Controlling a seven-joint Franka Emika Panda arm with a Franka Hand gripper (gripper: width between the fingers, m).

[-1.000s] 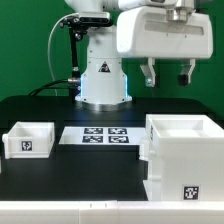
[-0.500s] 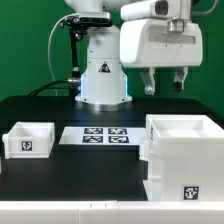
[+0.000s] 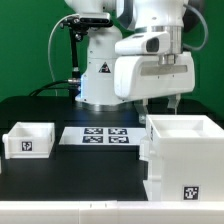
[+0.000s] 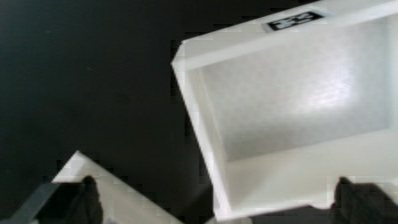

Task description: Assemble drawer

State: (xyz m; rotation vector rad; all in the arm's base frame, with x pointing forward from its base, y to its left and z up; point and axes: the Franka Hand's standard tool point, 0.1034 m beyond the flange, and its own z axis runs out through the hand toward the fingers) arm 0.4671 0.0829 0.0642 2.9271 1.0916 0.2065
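jaws: open, fingertips (image 4: 64,203) wide apart and dark at the frame edge in the wrist view; nothing gripped
arm: white Panda arm (image 3: 150,45) filled the upper right of the exterior view, its hand pointing down behind the large box
large box: white, open-topped large box (image 3: 185,155) sat on the table at the exterior view's right, lower part of frame; inside looked bare
other box, wrist view: another open white box, behind the large box, seen from above, one side wall running between the two fingertips; no contact visible
jaws vs box: behind the large box, fingertips hidden by its rim in the exterior view; couldn't tell the exact gap
tags: one marker tag (image 3: 189,195) on the large box's front face, low; another tag (image 4: 294,20) on the box behind it in the wrist view
small box: white small box (image 3: 42,146) at the exterior view's left, mid-height of frame, open top, tag on its front; well apart from the large box
marker board: flat marker board (image 3: 97,135) lay between the two boxes, centre of frame
table: black table (image 3: 80,178)
unknown: white corner (image 4: 107,185) beside the other box in the wrist view; couldn't tell what it was
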